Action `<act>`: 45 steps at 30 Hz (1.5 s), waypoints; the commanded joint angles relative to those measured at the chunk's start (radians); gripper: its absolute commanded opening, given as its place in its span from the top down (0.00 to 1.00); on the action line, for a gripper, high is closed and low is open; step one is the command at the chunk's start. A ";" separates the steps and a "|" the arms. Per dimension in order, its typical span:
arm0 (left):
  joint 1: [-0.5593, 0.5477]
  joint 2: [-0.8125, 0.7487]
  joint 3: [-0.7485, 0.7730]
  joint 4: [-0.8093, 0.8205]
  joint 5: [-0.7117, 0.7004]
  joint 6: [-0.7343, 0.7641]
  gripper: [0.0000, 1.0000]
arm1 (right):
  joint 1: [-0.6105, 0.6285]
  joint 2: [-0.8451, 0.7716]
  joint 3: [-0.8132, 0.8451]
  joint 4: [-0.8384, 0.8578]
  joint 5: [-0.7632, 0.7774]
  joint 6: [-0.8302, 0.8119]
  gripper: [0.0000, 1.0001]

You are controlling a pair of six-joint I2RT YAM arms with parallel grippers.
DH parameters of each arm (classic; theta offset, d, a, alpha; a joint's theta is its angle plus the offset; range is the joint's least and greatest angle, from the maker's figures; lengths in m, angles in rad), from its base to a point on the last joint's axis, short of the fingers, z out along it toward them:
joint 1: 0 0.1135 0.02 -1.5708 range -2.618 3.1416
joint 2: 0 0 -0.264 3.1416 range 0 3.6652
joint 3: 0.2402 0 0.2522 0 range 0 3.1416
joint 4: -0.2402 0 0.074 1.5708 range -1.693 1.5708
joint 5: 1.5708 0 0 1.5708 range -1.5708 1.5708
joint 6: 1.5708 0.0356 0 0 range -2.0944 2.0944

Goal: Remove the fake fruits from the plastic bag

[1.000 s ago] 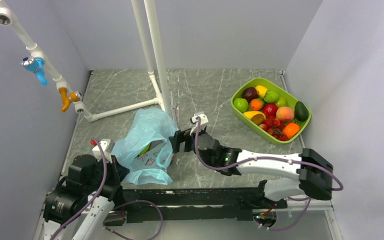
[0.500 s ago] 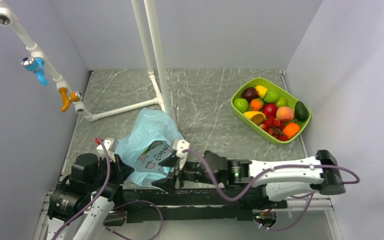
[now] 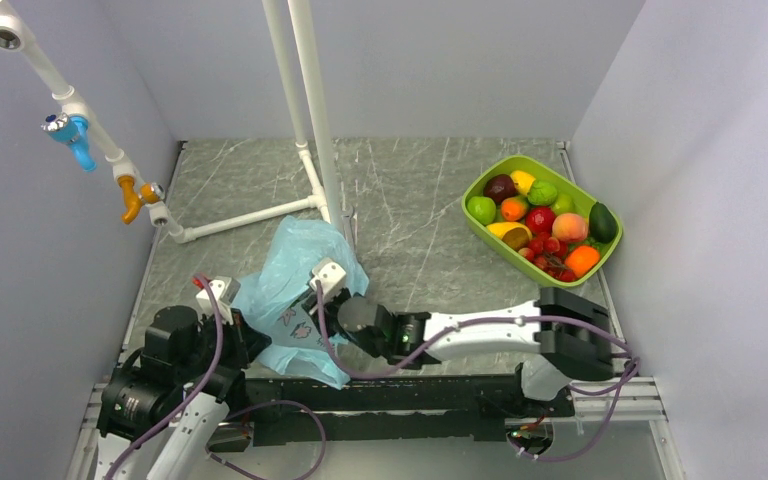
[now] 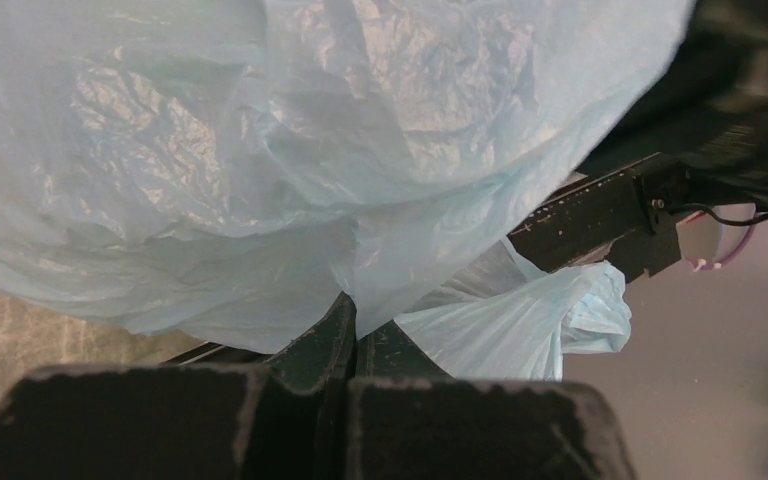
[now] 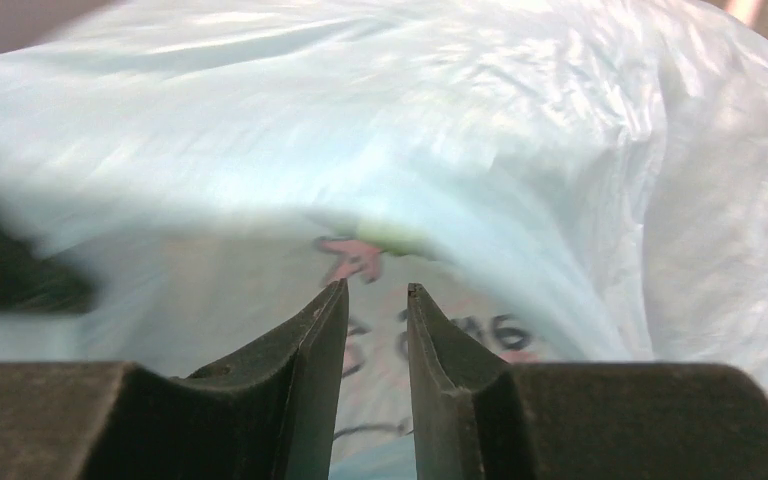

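Observation:
The light-blue plastic bag [image 3: 295,265] lies crumpled at the near left of the table. My left gripper [image 4: 357,330] is shut on a fold of its film, and the bag [image 4: 260,150] fills that view. Pressed up to the bag's printed side, my right gripper [image 3: 322,312] is open by a narrow gap [image 5: 375,290], and only the bag's print shows through that gap. A yellow-green patch [image 5: 395,238] shows through the film above the fingertips. Several fake fruits [image 3: 540,218] lie in the lime-green tray [image 3: 564,285] at the far right.
A white pipe frame [image 3: 305,100] stands just behind the bag. A pipe with a blue and an orange tap [image 3: 80,140] runs along the left wall. The black rail [image 3: 410,395] borders the near edge. Grey walls close in on three sides.
My right arm has swung left and low along the near edge, then up against the bag's front, while its jaws narrowed. The left gripper has kept its hold on the bag.

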 commanded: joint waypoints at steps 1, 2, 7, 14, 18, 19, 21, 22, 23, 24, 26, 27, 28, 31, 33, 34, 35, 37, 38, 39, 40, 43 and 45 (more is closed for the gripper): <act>0.004 0.041 0.001 0.071 0.059 -0.002 1.00 | -0.013 0.128 0.054 0.202 0.014 -0.127 0.66; 0.004 0.044 0.002 0.077 0.057 -0.002 1.00 | -0.014 0.166 0.068 0.231 0.038 -0.157 0.63; 0.004 0.057 0.014 0.090 0.064 -0.007 1.00 | -0.044 0.274 0.147 0.240 -0.075 -0.139 0.44; 0.004 0.061 0.006 0.101 0.073 -0.012 1.00 | -0.058 0.400 0.214 0.299 -0.232 -0.125 0.10; 0.004 0.052 -0.003 0.112 0.081 -0.025 1.00 | -0.091 0.477 0.284 0.246 -0.255 -0.114 0.04; 0.004 0.050 -0.007 0.114 0.084 -0.027 1.00 | -0.095 0.491 0.295 0.234 -0.253 -0.116 0.03; 0.004 0.043 -0.012 0.112 0.084 -0.032 1.00 | -0.096 0.515 0.310 0.205 -0.227 -0.119 0.02; 0.004 0.040 -0.014 0.109 0.081 -0.032 1.00 | -0.095 0.526 0.314 0.192 -0.210 -0.119 0.01; 0.004 0.037 -0.016 0.103 0.077 -0.031 1.00 | -0.096 0.534 0.312 0.185 -0.195 -0.115 0.00; 0.005 0.034 -0.018 0.100 0.073 -0.031 1.00 | -0.096 0.540 0.308 0.184 -0.182 -0.114 0.00; 0.004 0.030 -0.020 0.092 0.065 -0.031 1.00 | -0.096 0.555 0.305 0.173 -0.159 -0.109 0.01; 0.004 0.028 -0.022 0.089 0.063 -0.030 1.00 | -0.096 0.561 0.309 0.163 -0.143 -0.103 0.02; 0.004 0.025 -0.025 0.087 0.061 -0.032 1.00 | -0.097 0.567 0.312 0.155 -0.124 -0.098 0.03; 0.004 0.019 -0.040 0.086 0.059 -0.036 1.00 | -0.096 0.579 0.326 0.143 -0.104 -0.095 0.12; 0.004 0.020 -0.042 0.081 0.062 -0.038 1.00 | -0.096 0.587 0.348 0.122 -0.124 -0.099 0.20; 0.004 0.022 -0.040 0.076 0.062 -0.037 1.00 | -0.098 0.593 0.357 0.111 -0.132 -0.100 0.24; 0.004 0.022 -0.037 0.070 0.057 -0.034 1.00 | -0.097 0.594 0.355 0.106 -0.137 -0.098 0.29; 0.004 0.018 -0.029 0.056 0.036 -0.028 1.00 | -0.096 0.582 0.329 0.121 -0.136 -0.084 0.38; 0.004 0.017 -0.022 0.048 0.025 -0.028 1.00 | -0.096 0.568 0.315 0.126 -0.132 -0.075 0.41; 0.005 0.019 -0.017 0.039 0.011 -0.029 1.00 | -0.095 0.553 0.296 0.134 -0.129 -0.066 0.44; 0.005 0.021 -0.010 0.031 0.002 -0.032 1.00 | -0.096 0.535 0.278 0.141 -0.123 -0.061 0.48; 0.005 0.029 0.000 0.009 -0.024 -0.030 1.00 | -0.096 0.481 0.223 0.177 -0.085 -0.063 0.58; 0.004 0.032 0.001 -0.009 -0.059 -0.033 1.00 | -0.096 0.447 0.196 0.185 -0.054 -0.074 0.63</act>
